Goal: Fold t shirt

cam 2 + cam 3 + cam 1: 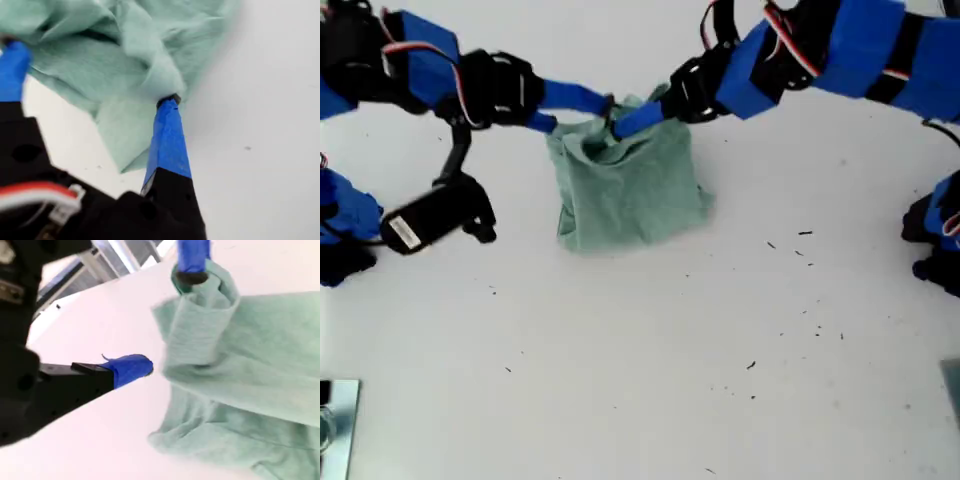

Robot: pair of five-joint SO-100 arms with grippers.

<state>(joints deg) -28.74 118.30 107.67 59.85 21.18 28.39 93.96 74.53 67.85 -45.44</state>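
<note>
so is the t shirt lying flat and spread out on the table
No, the t shirt sits bunched in a compact folded heap on the white table, its far edge gathered up between two blue fingers.

green t shirt (625,185) bunched and partly folded near the counter's (650,380) far edge. two blue-taped arms reach in from either side of the exterior view, hand tips meeting on the shirt's far edge. small dark specks on the counter.
</note>
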